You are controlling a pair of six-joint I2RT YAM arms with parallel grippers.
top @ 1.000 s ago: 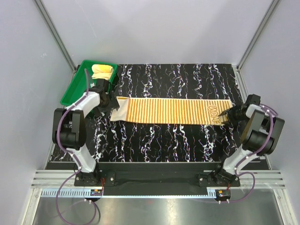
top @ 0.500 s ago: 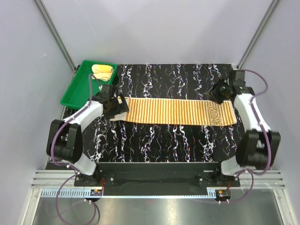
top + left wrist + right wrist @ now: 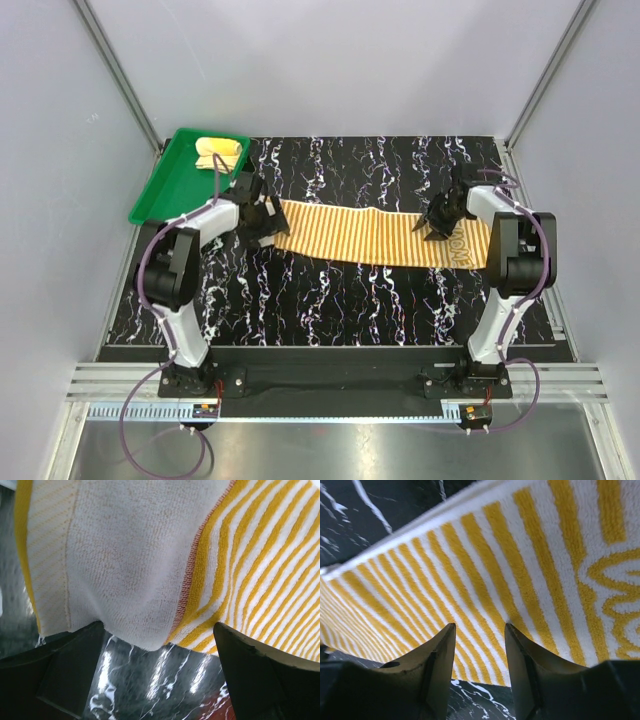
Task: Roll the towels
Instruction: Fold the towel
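The orange-and-cream striped towel [image 3: 350, 232] lies stretched across the black marbled table. Its left corner is folded over, so the pale back [image 3: 125, 555] shows. My left gripper [image 3: 262, 215] stands wide open at that left end. In the left wrist view the towel's pale folded edge lies between the left gripper's [image 3: 160, 665] fingers. My right gripper [image 3: 440, 218] is over the towel's right part, beside the lettering. It is part open, with its tips [image 3: 479, 645] down on the flat stripes [image 3: 495, 555]. The plain pale yellow towel [image 3: 218, 152] lies rolled in the tray.
A green tray [image 3: 150, 195] sits at the back left corner of the table [image 3: 350, 300]. Grey walls with metal posts close in the left, right and back sides. Both arm bases stand at the near edge.
Both grippers have moved inward over the striped towel. The right one swung from the right end to over the stripes. The towel's left end has shifted right.
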